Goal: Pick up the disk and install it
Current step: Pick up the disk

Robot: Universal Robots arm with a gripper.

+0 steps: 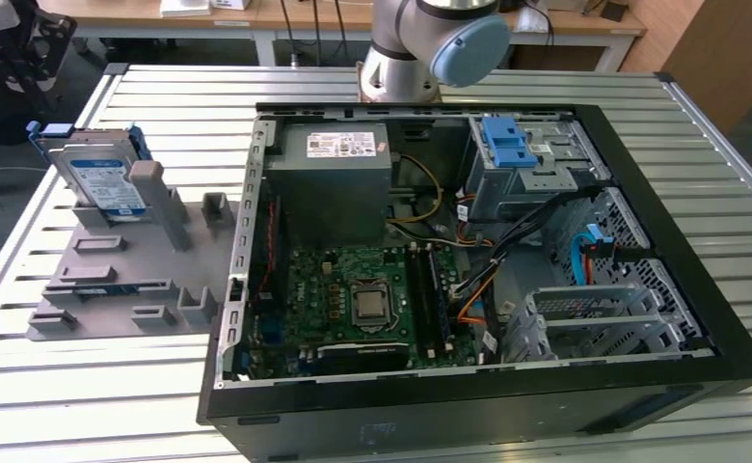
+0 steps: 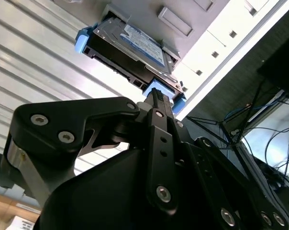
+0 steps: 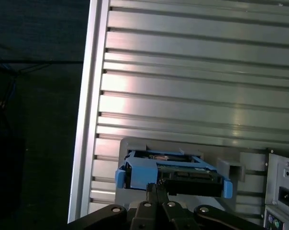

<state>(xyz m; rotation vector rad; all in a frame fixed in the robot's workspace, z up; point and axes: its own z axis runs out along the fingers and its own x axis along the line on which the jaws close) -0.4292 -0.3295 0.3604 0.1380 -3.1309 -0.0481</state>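
Note:
The disk (image 1: 103,183) stands on edge in a grey fixture (image 1: 132,280) at the exterior view's left. It is silver with a white-and-blue label and blue side rails. In both wrist views the disk (image 2: 130,45) (image 3: 171,170) shows end-on beyond my gripper (image 2: 155,93) (image 3: 156,188). The black fingers meet with nothing between them, and the tips line up with the disk's near blue rail. I cannot tell whether they touch it. The arm (image 1: 428,43) rises at the far side of the table.
An open black computer case (image 1: 684,386) lies on the slatted metal table (image 1: 67,405). Inside it are a grey power-supply box (image 1: 329,178), a green motherboard (image 1: 363,299) and a blue latch on a metal cage (image 1: 507,145). Loose cables (image 1: 530,241) cross the interior.

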